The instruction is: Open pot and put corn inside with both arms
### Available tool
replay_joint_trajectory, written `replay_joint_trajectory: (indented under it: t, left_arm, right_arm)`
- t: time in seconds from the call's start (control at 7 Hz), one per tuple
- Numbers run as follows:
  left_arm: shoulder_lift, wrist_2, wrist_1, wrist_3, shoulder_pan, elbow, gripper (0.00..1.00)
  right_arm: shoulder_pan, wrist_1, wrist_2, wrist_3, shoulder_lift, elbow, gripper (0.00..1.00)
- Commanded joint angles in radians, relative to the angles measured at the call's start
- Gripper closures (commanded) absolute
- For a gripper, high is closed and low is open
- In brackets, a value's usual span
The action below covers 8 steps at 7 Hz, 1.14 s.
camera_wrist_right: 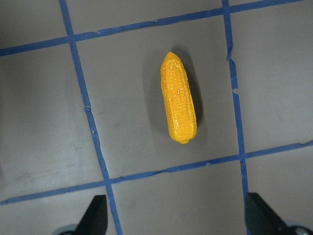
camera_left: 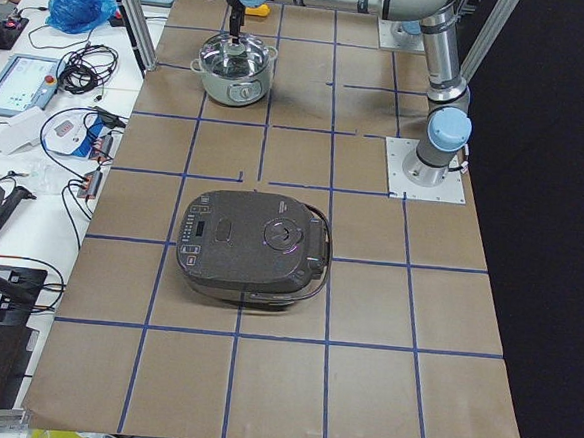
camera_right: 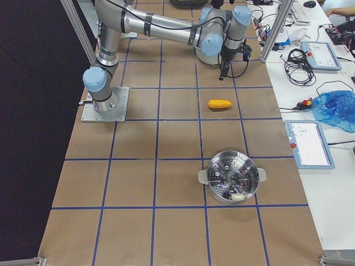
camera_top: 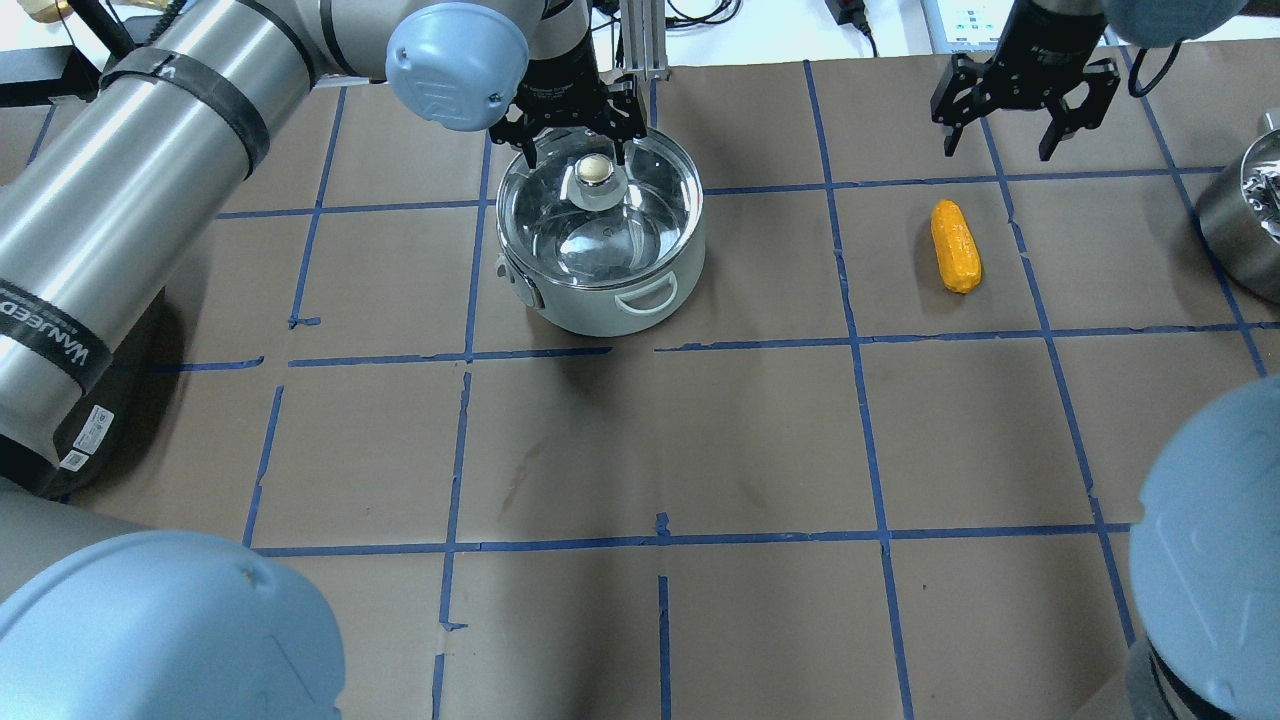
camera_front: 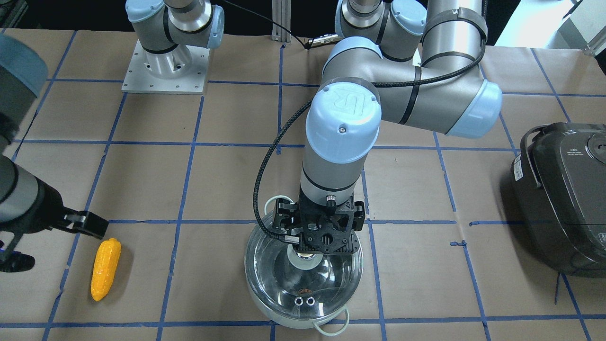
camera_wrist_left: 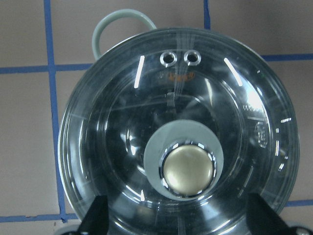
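Note:
The steel pot (camera_top: 600,295) stands at the far left-centre with its glass lid (camera_top: 610,235) on. My left gripper (camera_top: 575,148) hovers just over the lid, open, one finger on each side of the round knob (camera_wrist_left: 188,170) without touching it; the left wrist view shows the fingertips (camera_wrist_left: 95,215) wide apart. The yellow-orange corn (camera_top: 955,245) lies flat on the paper to the right. My right gripper (camera_top: 1000,140) is open and empty, above and just beyond the corn's far end. The corn is centred in the right wrist view (camera_wrist_right: 178,100).
A dark grey rice cooker (camera_front: 563,194) sits at the table's left end. A second steel pot with a steamer insert (camera_right: 233,183) stands at the right end. Blue tape lines grid the brown paper. The right arm's base plate (camera_front: 163,71) is at the robot side.

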<state>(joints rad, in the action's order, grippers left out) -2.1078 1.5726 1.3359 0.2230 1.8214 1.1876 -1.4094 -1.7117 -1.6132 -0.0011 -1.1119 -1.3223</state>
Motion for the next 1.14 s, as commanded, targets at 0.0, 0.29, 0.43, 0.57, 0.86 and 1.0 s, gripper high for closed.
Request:
replay_joint_trajectory:
  t: [0.0,0.29,0.43,0.57,0.86,1.0]
  left_arm:
    - [-0.058,0.000,-0.053,0.006,0.004,-0.009,0.00]
    - [-0.061,0.000,-0.053,0.009,0.004,-0.006,0.00]
    - [-0.060,-0.002,-0.055,0.009,0.004,-0.009,0.00]
    - [-0.052,-0.002,-0.055,0.001,0.004,-0.009,0.17]
    - [-0.054,-0.003,-0.053,-0.002,0.004,-0.008,0.77]
    - [-0.052,-0.014,-0.053,-0.001,0.004,-0.003,0.94]
  right_arm:
    - [0.020,-0.284,0.001,-0.057,0.090,-0.148,0.00]
    - [0.038,-0.486,0.004,-0.153,0.144,-0.234,0.02]
    - [0.049,-0.483,0.033,-0.161,0.153,-0.242,0.03]
    - [0.050,-0.483,0.056,-0.163,0.155,-0.250,0.09]
    - [0.050,-0.488,0.044,-0.161,0.153,-0.250,0.70]
    - [0.050,-0.482,0.039,-0.155,0.153,-0.247,0.90]
